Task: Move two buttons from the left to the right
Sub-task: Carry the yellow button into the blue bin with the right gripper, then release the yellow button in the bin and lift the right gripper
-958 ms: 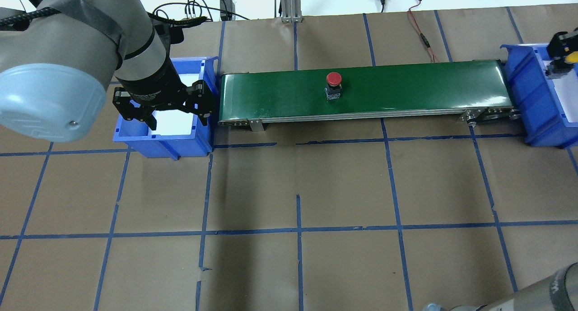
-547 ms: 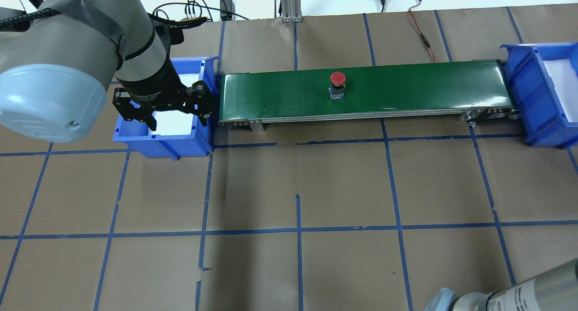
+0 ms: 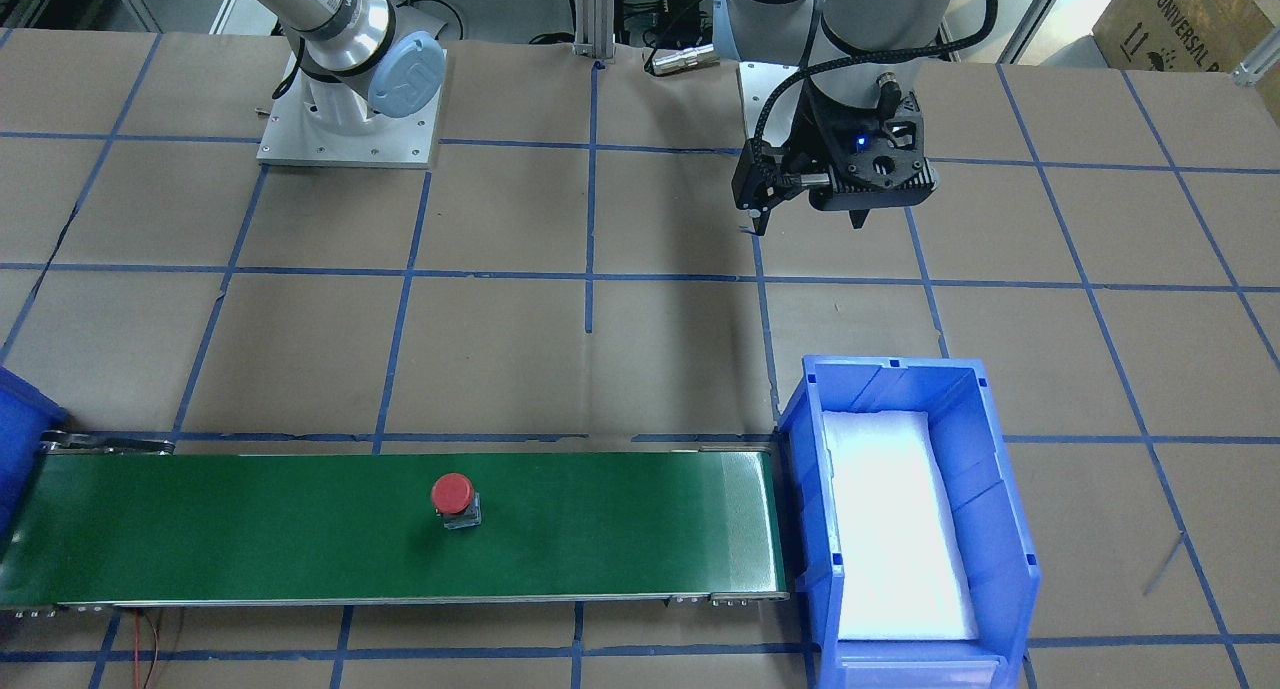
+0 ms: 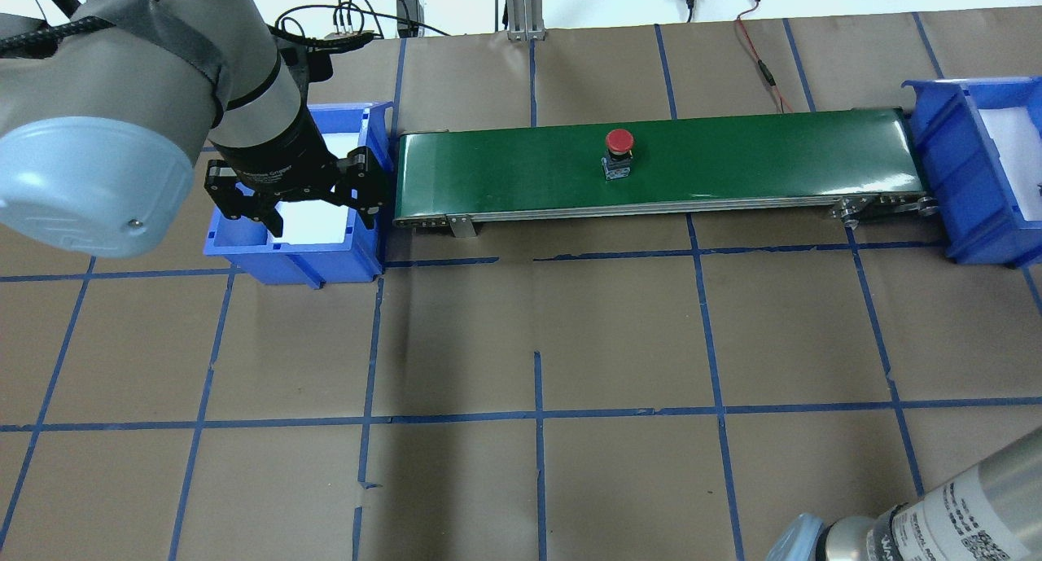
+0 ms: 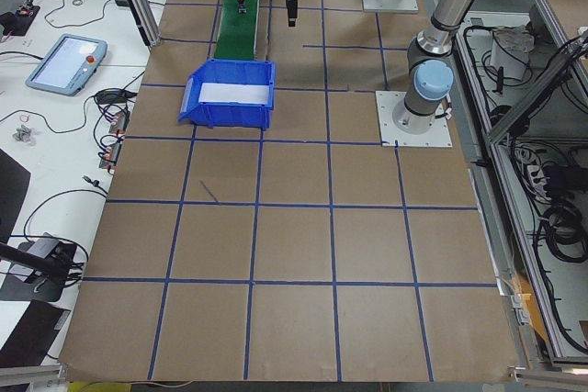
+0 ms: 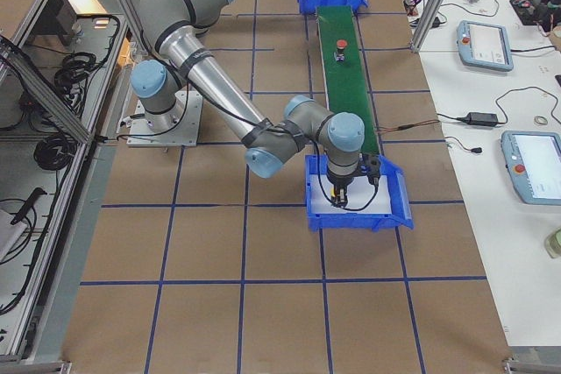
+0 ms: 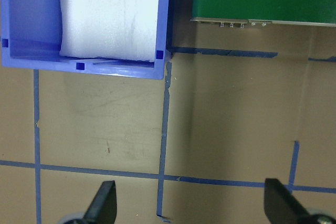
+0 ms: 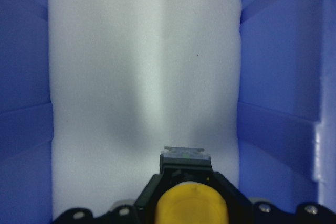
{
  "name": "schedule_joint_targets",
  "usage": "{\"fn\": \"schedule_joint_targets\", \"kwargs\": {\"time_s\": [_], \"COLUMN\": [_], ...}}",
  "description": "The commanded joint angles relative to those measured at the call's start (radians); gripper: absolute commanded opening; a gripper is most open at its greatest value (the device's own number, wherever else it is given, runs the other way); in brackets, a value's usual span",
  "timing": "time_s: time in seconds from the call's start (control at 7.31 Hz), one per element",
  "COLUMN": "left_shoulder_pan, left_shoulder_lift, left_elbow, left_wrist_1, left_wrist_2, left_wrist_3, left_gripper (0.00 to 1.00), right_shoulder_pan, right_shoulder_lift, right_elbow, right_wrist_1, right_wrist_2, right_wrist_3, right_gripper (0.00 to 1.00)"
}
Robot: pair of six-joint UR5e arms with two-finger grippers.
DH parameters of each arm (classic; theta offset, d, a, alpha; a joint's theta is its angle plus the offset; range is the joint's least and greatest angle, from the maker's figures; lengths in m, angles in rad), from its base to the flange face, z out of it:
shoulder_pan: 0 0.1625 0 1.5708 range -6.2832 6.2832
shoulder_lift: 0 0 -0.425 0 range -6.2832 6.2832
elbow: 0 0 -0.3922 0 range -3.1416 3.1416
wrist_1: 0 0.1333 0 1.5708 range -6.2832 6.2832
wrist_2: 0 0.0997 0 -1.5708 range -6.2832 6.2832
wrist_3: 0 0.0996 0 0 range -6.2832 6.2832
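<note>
The red button stands upright on the green conveyor belt, a little left of its middle; it also shows in the front view. My left gripper is open and empty, above the table in front of the left blue bin; its fingertips are spread wide in the left wrist view. My right gripper is shut on the yellow button and holds it low inside the right blue bin, over the white foam. The right gripper also shows in the right exterior view.
The left bin holds only white foam. The right bin sits at the belt's right end. Brown paper with blue tape lines covers the table. My right forearm crosses the near right corner. Cables lie behind the belt.
The red button has moved right along the belt. My right gripper with the yellow button has gone out of the overhead view at the right bin. The left gripper has stayed put.
</note>
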Motion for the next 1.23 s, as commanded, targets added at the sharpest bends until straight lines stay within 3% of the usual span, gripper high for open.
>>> {"fn": "schedule_joint_targets", "kwargs": {"time_s": [0.0,0.27,0.41,0.55,0.68,0.82,1.09], "left_shoulder_pan": [-0.001,-0.001,-0.001,-0.001,-0.001,-0.001,-0.001], "left_shoulder_lift": [-0.001,-0.001,-0.001,-0.001,-0.001,0.0,0.0], "left_elbow": [-0.001,-0.001,-0.002,-0.002,-0.002,-0.002,-0.001], "left_wrist_1": [0.0,0.0,0.0,0.0,0.0,0.0,0.0], "left_wrist_2": [-0.001,-0.001,-0.001,-0.001,0.001,0.001,0.001], "left_wrist_3": [0.0,0.0,0.0,0.0,0.0,0.0,0.0], "left_gripper": [1.0,1.0,1.0,1.0,1.0,1.0,1.0], "right_shoulder_pan": [-0.001,-0.001,-0.001,-0.001,-0.001,-0.001,-0.001], "right_shoulder_lift": [0.032,0.03,0.03,0.027,0.021,0.0,-0.141], "right_elbow": [0.009,0.016,0.02,0.02,0.016,0.015,0.03], "right_wrist_1": [-0.015,-0.015,-0.015,-0.015,-0.013,-0.013,0.04], "right_wrist_2": [0.037,0.035,0.032,0.026,0.025,0.025,-0.01], "right_wrist_3": [0.041,0.04,0.037,0.041,0.043,0.046,0.032], "right_gripper": [0.27,0.3,0.54,0.84,0.94,0.97,1.0]}}
